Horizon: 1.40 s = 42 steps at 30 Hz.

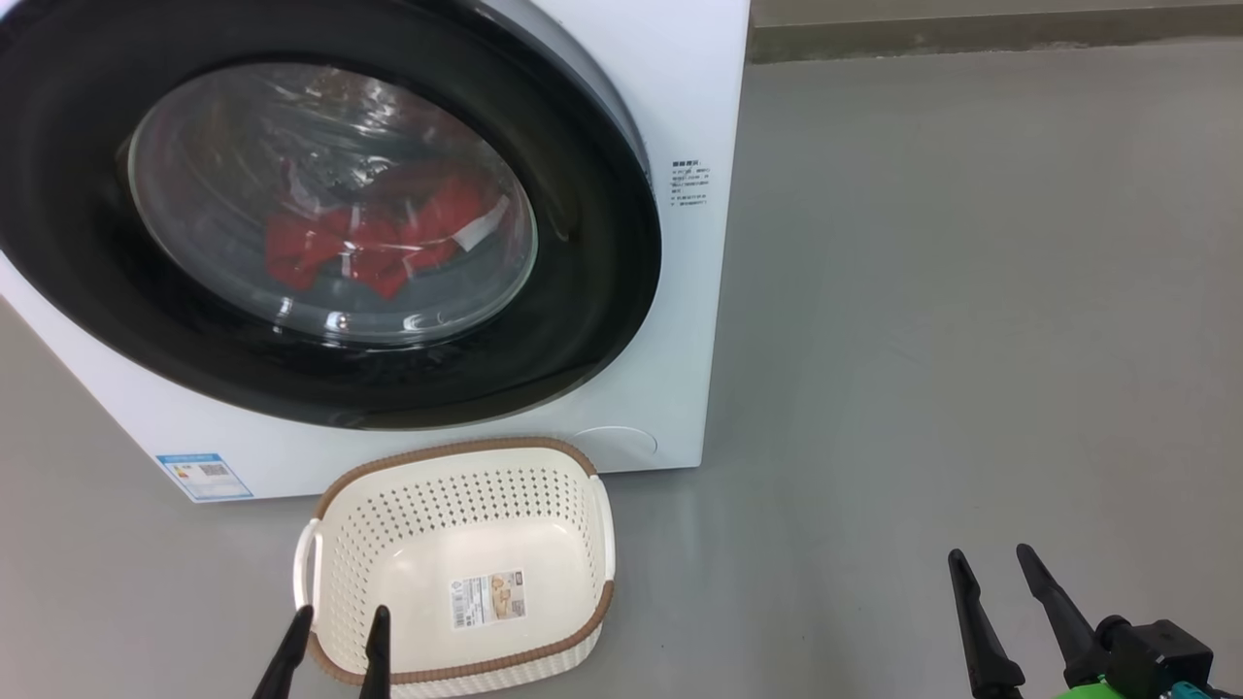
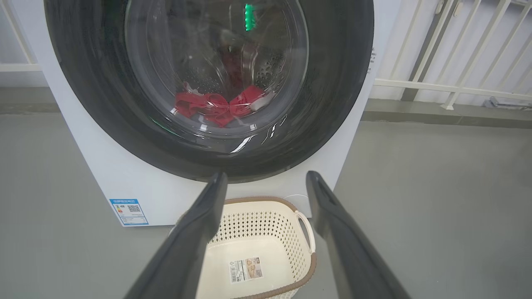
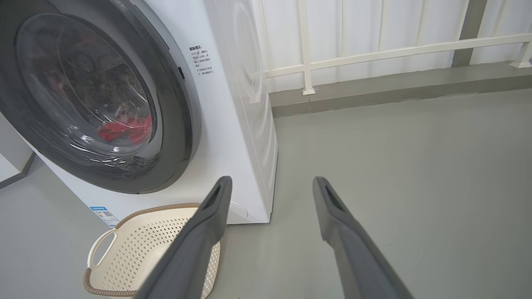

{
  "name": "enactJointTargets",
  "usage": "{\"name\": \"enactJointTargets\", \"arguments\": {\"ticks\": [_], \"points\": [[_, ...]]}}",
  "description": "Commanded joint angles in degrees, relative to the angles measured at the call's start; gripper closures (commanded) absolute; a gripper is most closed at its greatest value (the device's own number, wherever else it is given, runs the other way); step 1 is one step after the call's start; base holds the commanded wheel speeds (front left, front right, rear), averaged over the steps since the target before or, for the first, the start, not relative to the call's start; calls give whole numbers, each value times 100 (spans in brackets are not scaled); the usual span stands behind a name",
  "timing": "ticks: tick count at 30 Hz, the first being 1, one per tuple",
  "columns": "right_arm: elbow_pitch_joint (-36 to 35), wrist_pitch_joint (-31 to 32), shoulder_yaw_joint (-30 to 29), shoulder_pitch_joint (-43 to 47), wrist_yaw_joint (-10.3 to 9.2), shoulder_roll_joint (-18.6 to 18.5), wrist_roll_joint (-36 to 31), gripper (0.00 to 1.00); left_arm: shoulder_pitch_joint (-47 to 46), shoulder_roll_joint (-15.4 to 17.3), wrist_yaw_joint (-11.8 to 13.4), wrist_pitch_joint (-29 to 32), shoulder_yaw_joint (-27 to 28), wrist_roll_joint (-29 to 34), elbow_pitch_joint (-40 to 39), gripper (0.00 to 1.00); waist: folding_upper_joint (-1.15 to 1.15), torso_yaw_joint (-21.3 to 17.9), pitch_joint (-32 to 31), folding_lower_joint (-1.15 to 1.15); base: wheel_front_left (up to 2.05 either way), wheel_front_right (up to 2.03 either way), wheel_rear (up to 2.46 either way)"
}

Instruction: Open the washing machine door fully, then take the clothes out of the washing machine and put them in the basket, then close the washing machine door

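The white washing machine (image 1: 670, 87) stands on the floor with its round black-rimmed door (image 1: 583, 272) closed against the front. Red clothes (image 1: 374, 238) lie inside the drum, seen through the glass; they also show in the left wrist view (image 2: 216, 107) and the right wrist view (image 3: 124, 128). The cream basket (image 1: 583, 476) with a brown rim sits on the floor right in front of the machine, empty but for a label. My left gripper (image 1: 340, 621) hovers open over the basket's near edge. My right gripper (image 1: 992, 561) is open, low on the right, well away from the machine.
Grey floor (image 1: 971, 291) stretches wide to the right of the machine. A white railing (image 3: 374, 54) on a low kerb runs behind it. A blue label sticker (image 1: 204, 476) sits at the machine's lower left corner.
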Motion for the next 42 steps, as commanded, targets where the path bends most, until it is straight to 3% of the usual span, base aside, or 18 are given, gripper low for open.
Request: {"name": "enactJointTargets", "arguments": {"ticks": [1,11,12,14,29,37,42], "points": [[-153,-78,108,-104,44,-40,-4,0,-69,54,-31,-71,182,-26,-98,0,0,-1,9,0,0,0,0],[-184,-78,225,-117,44,-30,151,0,-116,54,-62,-71,173,-14,-92,0,0,4,-2,0,0,0,0],[-169,-78,306,-140,44,-30,244,56,-120,54,-63,-71,173,-16,-98,0,0,2,-1,0,0,0,0],[-144,-78,510,-243,44,-54,512,100,-126,54,-65,-71,177,-23,-111,0,0,-10,6,0,0,0,0],[-176,-78,1564,-2411,44,-570,2774,100,-575,54,-101,-71,-42,-59,-240,0,0,262,755,0,0,0,0],[32,-78,2192,-3930,44,-1061,3574,100,-1052,54,-124,-71,-205,-173,-226,0,0,574,1454,0,0,0,0],[188,93,2534,-4634,44,-1404,4433,100,-1284,54,-130,-71,-319,-262,-173,0,0,765,1719,0,0,0,0]]}}
